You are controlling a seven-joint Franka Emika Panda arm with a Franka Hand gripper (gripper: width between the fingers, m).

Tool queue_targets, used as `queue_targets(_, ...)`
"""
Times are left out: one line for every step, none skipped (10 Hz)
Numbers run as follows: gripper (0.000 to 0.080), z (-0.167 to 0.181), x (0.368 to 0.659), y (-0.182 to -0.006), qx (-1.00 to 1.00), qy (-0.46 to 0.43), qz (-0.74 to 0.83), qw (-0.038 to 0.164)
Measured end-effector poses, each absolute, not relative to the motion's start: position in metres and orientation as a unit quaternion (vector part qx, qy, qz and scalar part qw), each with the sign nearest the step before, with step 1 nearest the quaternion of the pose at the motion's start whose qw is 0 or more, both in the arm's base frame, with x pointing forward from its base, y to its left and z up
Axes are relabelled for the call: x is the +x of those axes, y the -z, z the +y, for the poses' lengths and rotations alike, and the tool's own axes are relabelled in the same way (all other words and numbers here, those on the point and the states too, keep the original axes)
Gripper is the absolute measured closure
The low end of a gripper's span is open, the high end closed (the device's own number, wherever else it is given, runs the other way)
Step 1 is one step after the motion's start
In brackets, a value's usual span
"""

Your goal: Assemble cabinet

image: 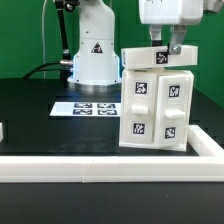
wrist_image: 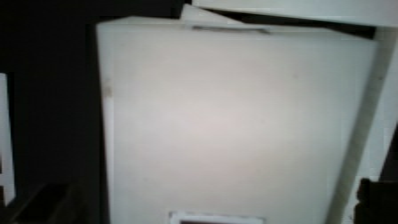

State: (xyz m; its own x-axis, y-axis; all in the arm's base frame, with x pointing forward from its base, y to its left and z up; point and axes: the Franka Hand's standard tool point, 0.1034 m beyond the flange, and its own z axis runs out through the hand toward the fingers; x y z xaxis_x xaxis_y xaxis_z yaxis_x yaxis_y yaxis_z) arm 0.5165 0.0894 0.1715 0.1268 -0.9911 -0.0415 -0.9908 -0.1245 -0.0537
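Observation:
The white cabinet body (image: pixel 153 108) stands upright near the exterior view's right, with several tags on its front. A white top panel (image: pixel 150 58) with one tag sits slightly tilted on the body. My gripper (image: pixel 166 46) points straight down at this panel, its fingers widely spaced and opening at the panel's upper edge. In the wrist view the panel's large white upper face (wrist_image: pixel 222 110) fills the frame, with the cabinet body's edge (wrist_image: pixel 267 22) beyond it. The fingertips are only dark shapes at the frame's corners.
The marker board (image: pixel 83 107) lies flat on the black table to the exterior view's left of the cabinet. A long low white border rail (image: pixel 100 165) runs along the front and up the right side. The robot base (image: pixel 92 55) stands behind.

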Motion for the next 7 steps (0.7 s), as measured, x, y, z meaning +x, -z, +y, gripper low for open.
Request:
queue_targets(0.0022,0.090,0.518,-0.179,-0.757,0.004,0.652,0.041)
queue_targets(0.0003,0.091,0.518,-0.187,-0.762,0.007,0.646,0.048)
queue_targets(0.0003,0.092,0.519,-0.192,-0.762,0.007,0.646,0.055)
queue_targets(0.0002,0.092,0.519,-0.192,-0.765,0.007,0.641,0.055)
queue_targets(0.0002,0.092,0.519,-0.191,-0.774,0.007,0.631,0.054)
queue_targets(0.0002,0.092,0.519,-0.190,-0.785,0.009,0.618,0.052)
queue_targets(0.0002,0.092,0.520,-0.188,-0.821,0.015,0.569,0.047)
